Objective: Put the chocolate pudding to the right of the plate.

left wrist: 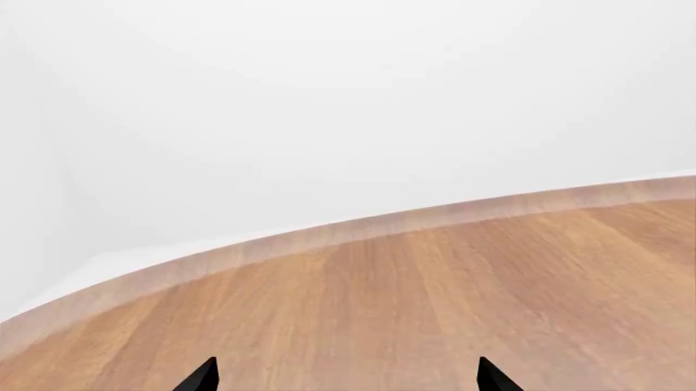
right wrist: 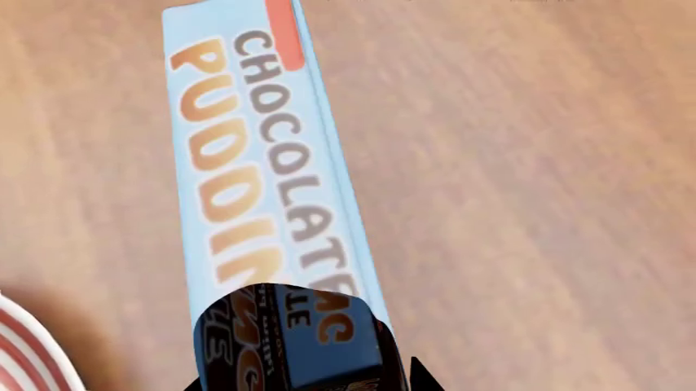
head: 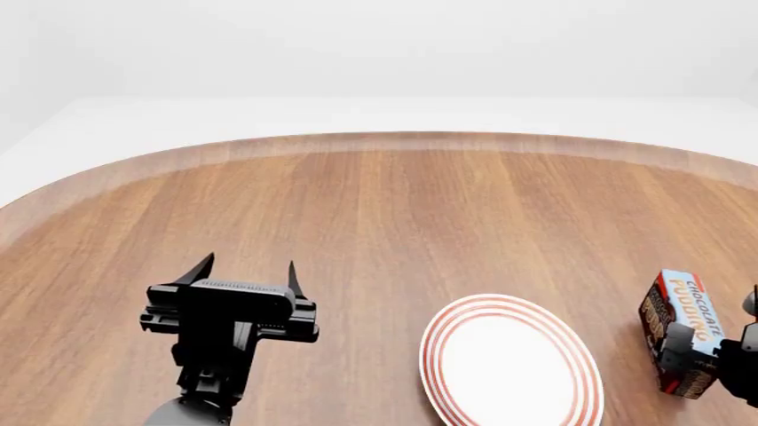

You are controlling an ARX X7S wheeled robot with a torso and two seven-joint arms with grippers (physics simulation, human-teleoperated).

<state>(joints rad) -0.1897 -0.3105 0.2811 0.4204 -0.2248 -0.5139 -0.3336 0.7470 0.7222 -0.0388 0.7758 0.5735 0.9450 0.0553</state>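
Observation:
The chocolate pudding [head: 679,321] is a dark brown carton with a light blue top. It stands on edge just right of the plate [head: 441,342], a white plate with red rings. My right gripper [head: 711,351] is shut on the carton's near end. In the right wrist view the carton [right wrist: 261,163] fills the space between the gripper's [right wrist: 310,383] dark fingers, and the plate's rim [right wrist: 22,350] shows at the corner. My left gripper [head: 248,264] is open and empty over bare wood, left of the plate. It shows only as two fingertips in the left wrist view [left wrist: 348,376].
The round wooden table [head: 355,213] has a raised lighter rim [head: 379,142] at the back, with white floor and wall beyond. The same rim [left wrist: 359,232] shows in the left wrist view. Nothing else stands on the table in view.

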